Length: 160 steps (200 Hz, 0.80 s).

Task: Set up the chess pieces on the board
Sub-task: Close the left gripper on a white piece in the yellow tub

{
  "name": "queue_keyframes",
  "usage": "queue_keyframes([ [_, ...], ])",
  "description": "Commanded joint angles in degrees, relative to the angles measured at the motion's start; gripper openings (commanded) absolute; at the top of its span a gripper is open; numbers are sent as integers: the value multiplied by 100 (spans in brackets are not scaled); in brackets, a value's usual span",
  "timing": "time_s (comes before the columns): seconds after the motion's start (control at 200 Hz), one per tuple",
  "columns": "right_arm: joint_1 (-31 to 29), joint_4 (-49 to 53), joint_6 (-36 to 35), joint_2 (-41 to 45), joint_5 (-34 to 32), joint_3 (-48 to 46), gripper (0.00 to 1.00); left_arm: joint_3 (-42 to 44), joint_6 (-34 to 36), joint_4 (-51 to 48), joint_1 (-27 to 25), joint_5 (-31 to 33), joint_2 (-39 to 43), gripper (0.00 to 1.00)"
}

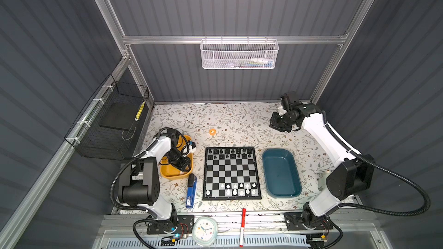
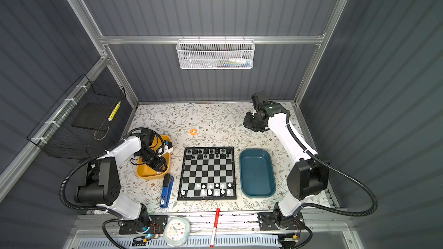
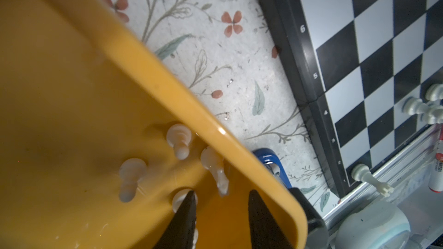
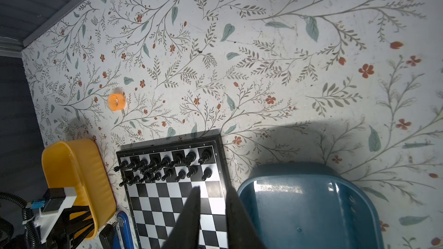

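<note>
Mid-left: left end effector [image 3: 221,192] spread, low in tray [image 1: 172,173] among loose white pieces [image 3: 179,140]; picking stage, likely. Next: pinching one squarely, then carrying rightward. Centre: board [image 1: 231,171], lower rows part filled. Upper right: right end effector [image 4: 213,189] barely parted, empty.

Rank numerals 6, 5, 4, 3, 2 are printed white on the board [image 3: 290,34] frame. The red marker [image 3: 436,171] label is illegible.
</note>
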<state>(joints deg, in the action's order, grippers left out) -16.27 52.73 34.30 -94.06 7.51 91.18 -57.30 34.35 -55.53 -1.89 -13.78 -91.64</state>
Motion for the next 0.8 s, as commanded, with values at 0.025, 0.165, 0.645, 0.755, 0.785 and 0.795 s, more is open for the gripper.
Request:
queue_keyframes([
  [0.025, -34, -2, 3, -50, 49, -3, 23, -62, 65, 32, -48, -114, -65, 38],
  [0.165, -41, -14, -5, -95, 63, 57, 23, -37, 68, 40, -94, -103, -74, 36],
  [0.645, -38, -14, -20, -102, 65, 102, 23, 78, 68, 90, -177, -38, -56, 33],
  [0.755, -43, -20, -14, -112, 67, 93, 23, 105, 102, 73, -180, -21, -56, 33],
  [0.785, -43, -31, -20, -111, 65, 93, 23, 114, 113, 64, -189, -17, -56, 33],
  [0.795, -43, -29, -18, -117, 73, 93, 23, 114, 122, 63, -189, -10, -56, 33],
])
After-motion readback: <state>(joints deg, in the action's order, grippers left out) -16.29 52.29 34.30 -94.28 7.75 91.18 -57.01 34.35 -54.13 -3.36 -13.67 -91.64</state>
